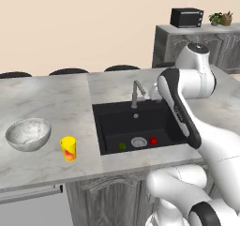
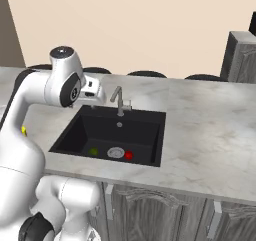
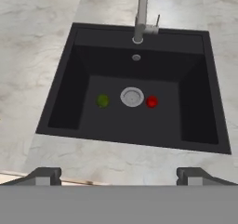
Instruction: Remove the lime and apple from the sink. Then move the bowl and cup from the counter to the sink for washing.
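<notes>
Lime [image 3: 102, 100] and apple [image 3: 151, 102] lie on the floor of the sink [image 3: 74, 102], one on each side of the round silver drain [image 3: 132, 97], each just beside it and apart from the walls. Seen from the hand camera, the gripper [image 3: 118, 175] hangs high above the near rim of the sink with its two dark fingertips [image 3: 45, 174] spread wide and nothing between them. The lime is small, round and dark green; the apple is about the same size, glossy and red. The sink is a black rectangular basin with steep walls, and a grey faucet [image 3: 141, 14] rises from the middle of its far rim, its spout reaching over the basin. In the left base view the lime [image 1: 122, 146] sits toward the near left of the basin floor and the apple [image 1: 153, 140] to the right of the drain. Left of the sink on the marbled tabletop [image 1: 56, 103] stand the yellow cup [image 1: 68, 148] with a red-orange mark, upright near the front edge, and the wide grey-white bowl [image 1: 28, 134], near the cup but not touching it. A broad strip of bare tabletop lies between the cup and the sink's left rim.
</notes>
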You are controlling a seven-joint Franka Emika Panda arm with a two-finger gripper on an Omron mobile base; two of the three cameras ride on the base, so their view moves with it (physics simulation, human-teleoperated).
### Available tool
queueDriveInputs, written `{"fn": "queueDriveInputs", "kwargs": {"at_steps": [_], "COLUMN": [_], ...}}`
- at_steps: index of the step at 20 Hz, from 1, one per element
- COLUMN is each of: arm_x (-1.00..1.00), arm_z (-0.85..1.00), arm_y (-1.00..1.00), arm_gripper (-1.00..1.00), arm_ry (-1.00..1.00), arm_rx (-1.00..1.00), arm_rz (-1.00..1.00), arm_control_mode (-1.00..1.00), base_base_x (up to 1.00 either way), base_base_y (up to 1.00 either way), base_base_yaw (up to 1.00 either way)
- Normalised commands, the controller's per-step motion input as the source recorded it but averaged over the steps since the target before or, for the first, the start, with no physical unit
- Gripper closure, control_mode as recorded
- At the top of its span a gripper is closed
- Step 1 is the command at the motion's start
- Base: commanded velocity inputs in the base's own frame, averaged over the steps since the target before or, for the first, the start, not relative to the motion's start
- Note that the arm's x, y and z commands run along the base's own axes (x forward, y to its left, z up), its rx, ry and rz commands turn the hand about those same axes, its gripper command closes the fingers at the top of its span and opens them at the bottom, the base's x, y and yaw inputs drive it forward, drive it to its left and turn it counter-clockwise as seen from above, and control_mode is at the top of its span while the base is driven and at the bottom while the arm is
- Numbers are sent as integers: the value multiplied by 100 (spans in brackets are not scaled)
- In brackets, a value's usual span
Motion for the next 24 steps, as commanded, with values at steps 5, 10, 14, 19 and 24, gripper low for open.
{"fn": "queueDriveInputs", "kwargs": {"at_steps": [5, 10, 14, 19, 24], "arm_x": [-14, -10, -8, -4, -2], "arm_z": [-5, -7, -9, -10, -11], "arm_y": [-25, -29, -29, -29, -26], "arm_gripper": [-100, -100, -100, -100, -100], "arm_ry": [-1, 0, 0, 0, 0], "arm_rx": [0, 0, 0, 0, 0], "arm_rz": [0, 0, 0, 0, 3], "arm_control_mode": [-100, -100, -100, -100, -100], "base_base_x": [0, 0, 0, 0, 0], "base_base_y": [0, 0, 0, 0, 0], "base_base_yaw": [0, 0, 0, 0, 0]}}
